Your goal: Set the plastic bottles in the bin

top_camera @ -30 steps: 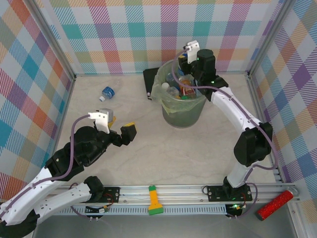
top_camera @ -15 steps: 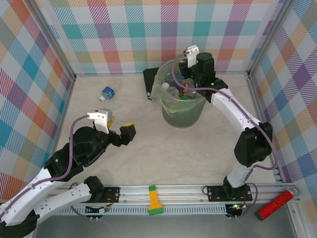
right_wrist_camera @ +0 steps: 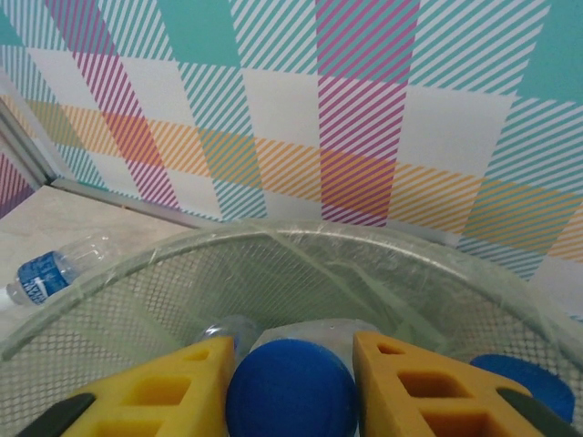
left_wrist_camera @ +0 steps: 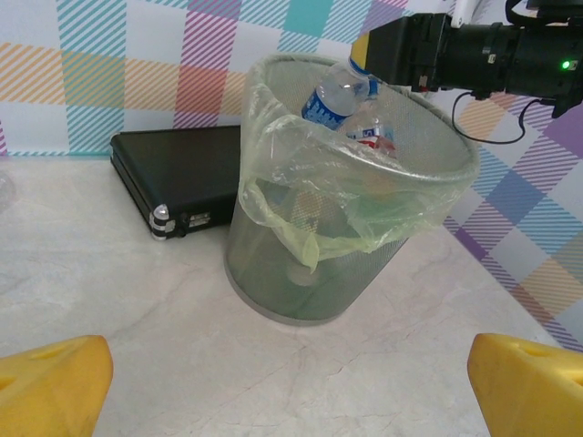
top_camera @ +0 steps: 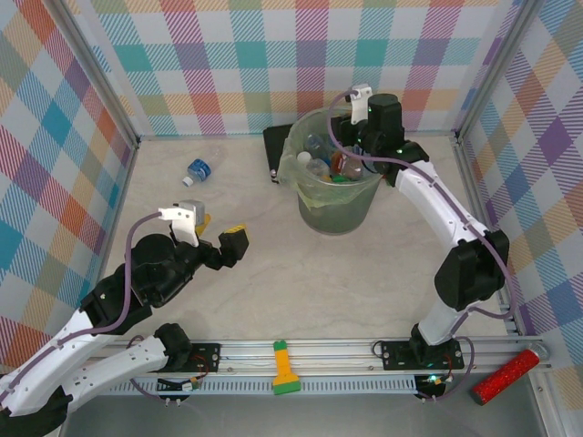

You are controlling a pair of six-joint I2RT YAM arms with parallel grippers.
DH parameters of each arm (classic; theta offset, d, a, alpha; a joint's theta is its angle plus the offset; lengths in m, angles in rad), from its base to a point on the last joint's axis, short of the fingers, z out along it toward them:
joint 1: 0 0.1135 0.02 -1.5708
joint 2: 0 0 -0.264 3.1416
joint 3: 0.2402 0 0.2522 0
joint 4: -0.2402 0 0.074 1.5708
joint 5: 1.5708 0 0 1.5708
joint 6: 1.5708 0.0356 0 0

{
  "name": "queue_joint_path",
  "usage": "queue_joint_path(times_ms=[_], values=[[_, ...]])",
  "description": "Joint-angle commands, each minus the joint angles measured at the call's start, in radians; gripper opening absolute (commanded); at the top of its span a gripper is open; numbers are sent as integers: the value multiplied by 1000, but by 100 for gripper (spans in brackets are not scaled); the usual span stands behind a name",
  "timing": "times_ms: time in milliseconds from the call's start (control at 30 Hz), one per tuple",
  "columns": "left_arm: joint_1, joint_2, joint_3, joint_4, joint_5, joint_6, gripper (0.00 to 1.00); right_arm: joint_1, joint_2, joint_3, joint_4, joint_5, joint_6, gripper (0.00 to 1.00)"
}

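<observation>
Two grippers: left idle and wide apart, right clamped on a bottle over the bin

Nearest the bases, the left gripper (top_camera: 220,232) hovers above the bare table (top_camera: 301,273) with its jaws spread as wide as they go; its yellow fingers (left_wrist_camera: 55,387) hold nothing and touch nothing. Beyond it stands the bin (left_wrist_camera: 301,264), upright, lined with a thin bag and already holding several bottles (top_camera: 319,155). Just behind the bin lies a flat black case (left_wrist_camera: 173,164). Above the bin's far rim, the right gripper (right_wrist_camera: 291,360) has its jaws drawn in against the blue cap (right_wrist_camera: 290,396) of a clear bottle (left_wrist_camera: 332,96), which hangs neck-up with its body inside the bin mouth. Well apart, at the far left of the table, one loose bottle (top_camera: 200,168) lies on its side.
</observation>
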Motion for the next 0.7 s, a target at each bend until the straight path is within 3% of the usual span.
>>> queue_joint_path(times_ms=[0, 233, 500, 667], values=[[-10, -8, -18, 11, -8, -15, 100, 13, -19, -2, -84, -52, 36, 39], [-11, 6, -13, 6, -7, -15, 100, 13, -43, -47, -106, 1, 21, 60], [-10, 9, -12, 12, -11, -14, 100, 15, -156, -48, -118, -23, 53, 64], [-11, 19, -16, 24, -5, -15, 100, 14, -176, -38, -132, -30, 61, 60]])
